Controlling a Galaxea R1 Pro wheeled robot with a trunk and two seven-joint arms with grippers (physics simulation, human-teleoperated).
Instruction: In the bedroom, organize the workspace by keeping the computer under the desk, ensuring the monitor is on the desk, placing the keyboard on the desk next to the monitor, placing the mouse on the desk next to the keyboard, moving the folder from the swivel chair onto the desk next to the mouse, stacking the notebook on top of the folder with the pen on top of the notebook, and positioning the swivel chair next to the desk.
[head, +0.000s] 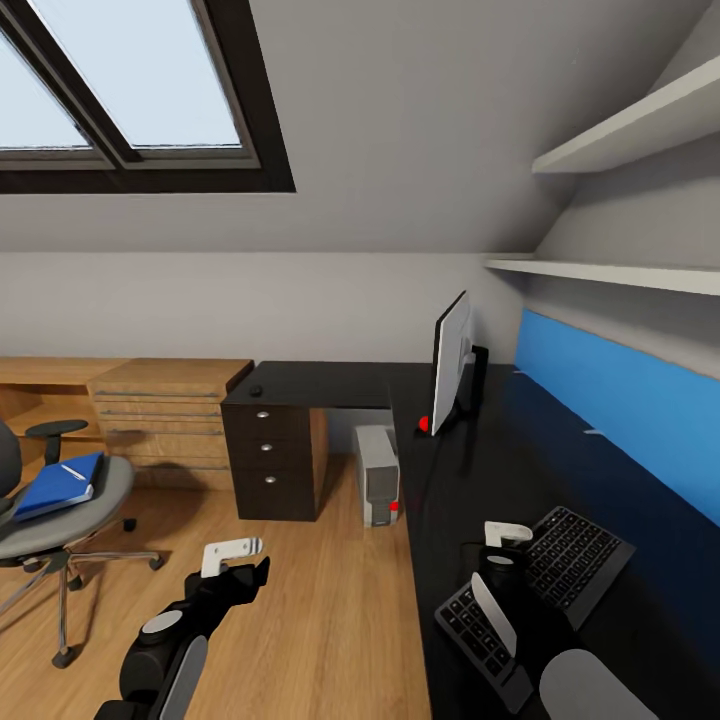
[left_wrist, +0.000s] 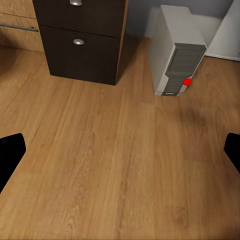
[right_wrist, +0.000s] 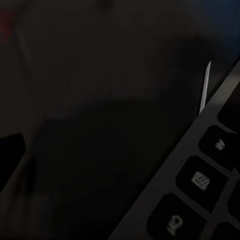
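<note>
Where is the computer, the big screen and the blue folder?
computer (head: 378, 474), head view, on the front face of the grey tower under the desk.
monitor (head: 451, 360), head view, on the thin screen seen edge-on.
folder (head: 55, 487), head view, on its blue cover, lying on the chair seat.

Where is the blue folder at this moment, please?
In the head view, the folder lies on the swivel chair's seat at far left, apart from the desk.

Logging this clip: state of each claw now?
Left claw: open, empty, over the wood floor.
Right claw: at the keyboard on the desk; state cannot be told.
</note>
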